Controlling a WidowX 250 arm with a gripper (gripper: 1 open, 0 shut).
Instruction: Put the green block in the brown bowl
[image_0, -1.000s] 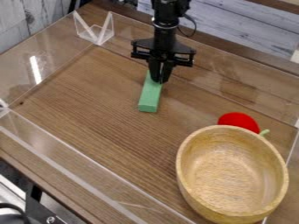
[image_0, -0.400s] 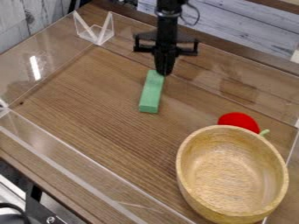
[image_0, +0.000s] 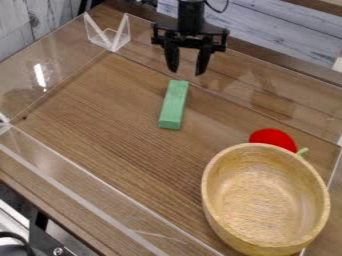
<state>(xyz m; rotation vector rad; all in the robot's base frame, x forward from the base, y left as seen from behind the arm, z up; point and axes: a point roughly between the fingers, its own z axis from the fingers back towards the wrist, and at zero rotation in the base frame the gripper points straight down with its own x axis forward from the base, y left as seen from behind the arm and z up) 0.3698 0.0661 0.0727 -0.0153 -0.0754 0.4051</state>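
Observation:
The green block (image_0: 174, 104) lies flat on the wooden table, a slim light-green bar pointing roughly away from the camera. My gripper (image_0: 189, 66) hangs above and just behind its far end, fingers spread open with nothing between them. It is apart from the block. The brown bowl (image_0: 266, 198) sits at the front right, large, round, light-tan wood, with nothing visible inside.
A small round red object (image_0: 274, 140) rests just behind the bowl's rim. Clear acrylic walls (image_0: 54, 75) border the table on the left and front. A clear folded stand (image_0: 107, 32) sits at the back left.
The gripper was shut at the block's far end, then rose and moved back, and its fingers have spread open. The block stays in place.

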